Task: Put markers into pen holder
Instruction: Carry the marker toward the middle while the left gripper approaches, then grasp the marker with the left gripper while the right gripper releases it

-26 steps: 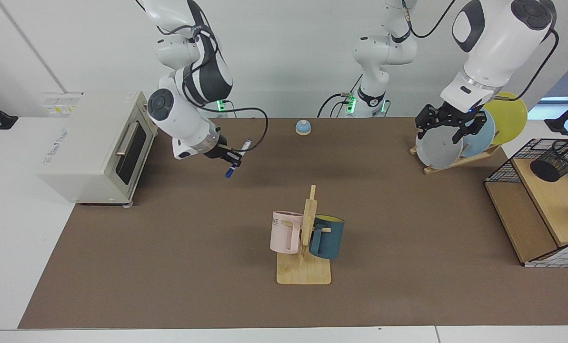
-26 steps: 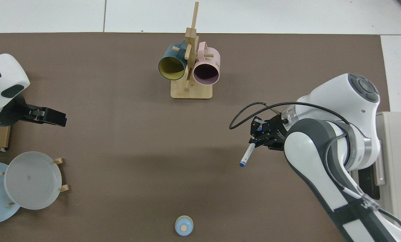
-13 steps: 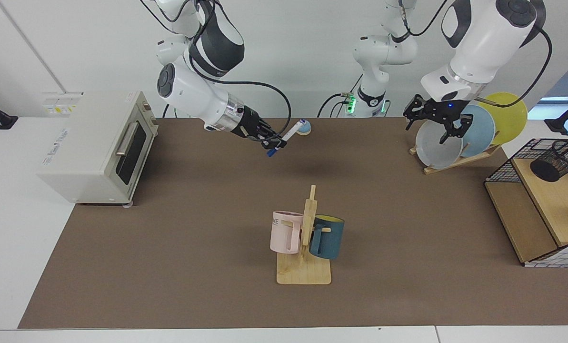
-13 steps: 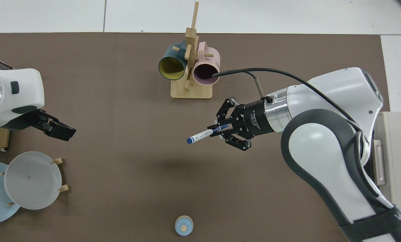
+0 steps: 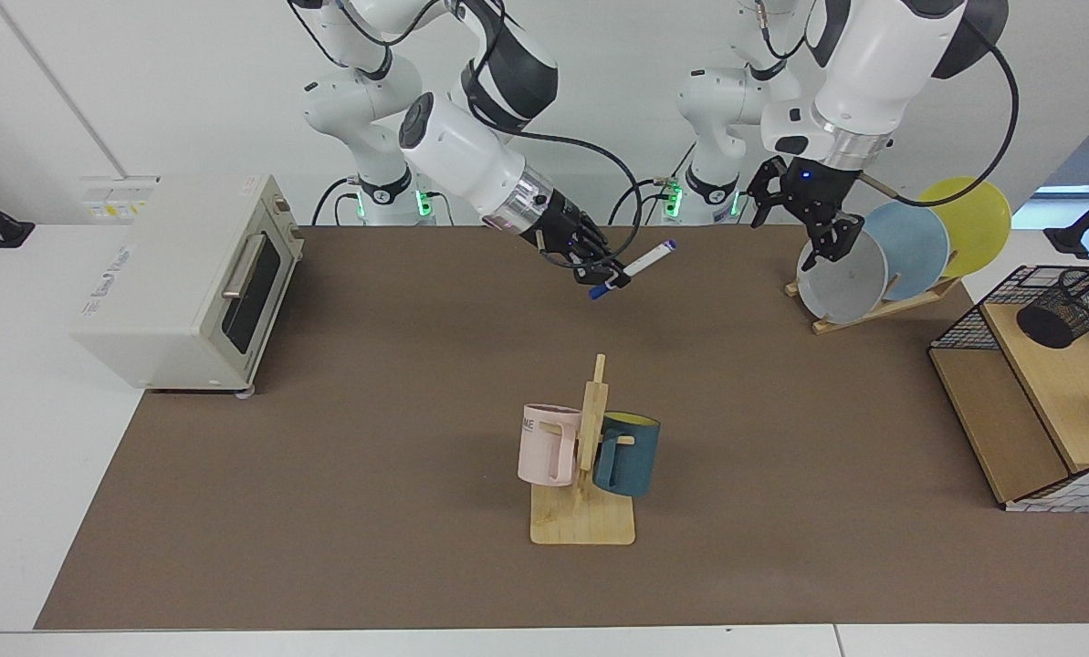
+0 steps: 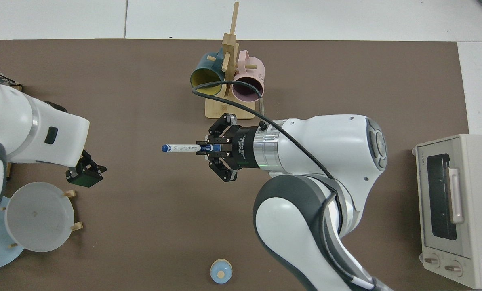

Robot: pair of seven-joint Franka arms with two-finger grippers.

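We see the right gripper [image 5: 610,274] held in the air over the far middle of the table [image 5: 371,511], its jaws closed on the capped end of the marker [image 5: 633,268]. The marker is a slim white pen with a blue tip; it juts out past the jaws, tilted upward in the facing view and lying level in the top view [image 6: 183,148], clear of the table surface. In the top view the right gripper [image 6: 205,148] lies just beside the wooden base of the mug stand [image 6: 228,111], which carries a pink mug [image 5: 547,444] and a dark blue mug [image 5: 628,453].

We find the left gripper [image 5: 813,224] raised near the far edge, just above the grey plate [image 5: 836,278] in the plate rack; its jaws stand apart and hold nothing. In the top view it appears as a dark block [image 6: 84,173] near the same plate [image 6: 38,216].

The pen holder [image 5: 1069,306], a black mesh cup, lies tilted on the wooden shelf of the wire rack [image 5: 1028,401] at the table's end nearest the left arm, well apart from the marker. A toaster oven [image 5: 188,278] stands at the opposite end, and a small blue bell [image 6: 221,271] sits at the far edge.
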